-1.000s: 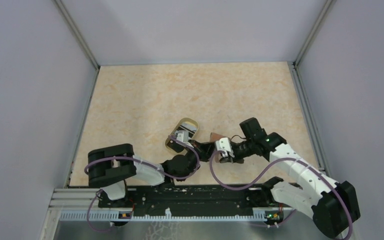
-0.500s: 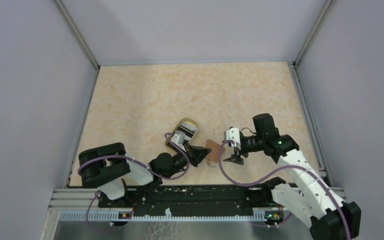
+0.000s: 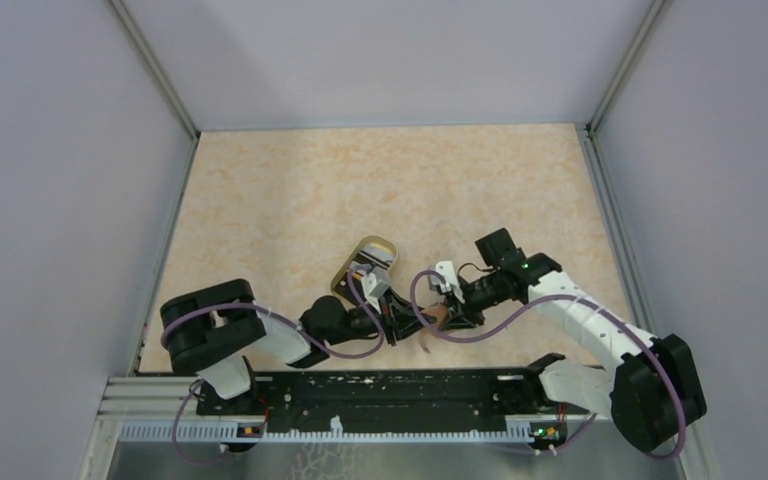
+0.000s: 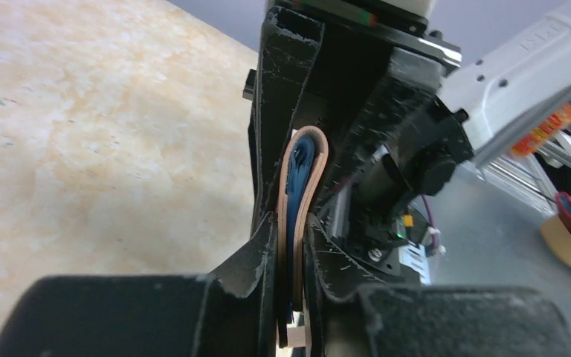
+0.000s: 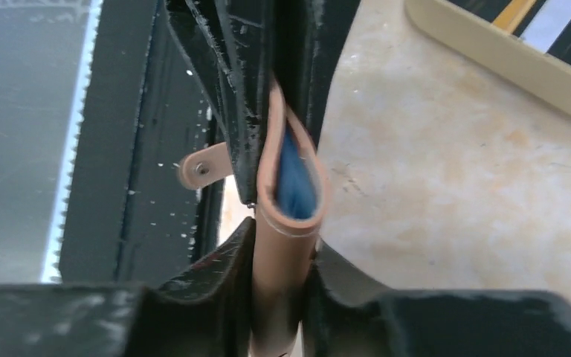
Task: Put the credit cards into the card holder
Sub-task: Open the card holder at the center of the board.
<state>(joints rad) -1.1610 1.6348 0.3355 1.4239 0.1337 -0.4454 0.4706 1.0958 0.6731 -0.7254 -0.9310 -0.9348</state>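
Left wrist view: your left end effector (image 4: 291,232) was pinched nearly closed on the card holder (image 4: 302,167). The holder stood on edge between its fingers, brown outside with the blue lining showing. Facing it nose to nose, your right end effector (image 5: 282,249) was likewise clamped on the opposite end of the same holder, whose mouth bowed slightly open. Its small tab (image 5: 202,167) stuck out toward the black rail (image 5: 141,149).

From above, your left arm (image 3: 290,345) lay low, stretched rightward along the near edge of the table (image 3: 380,180). Your right arm (image 3: 580,320) was bent at the elbow and reached leftward to meet it. The holder was held just inside that near edge, close to the rail; it was clear of the table. The oval dish (image 5: 491,53) holding the credit cards (image 5: 550,21) sat just beyond the left wrist. Past it the table ran on to the side and back walls (image 3: 390,60).
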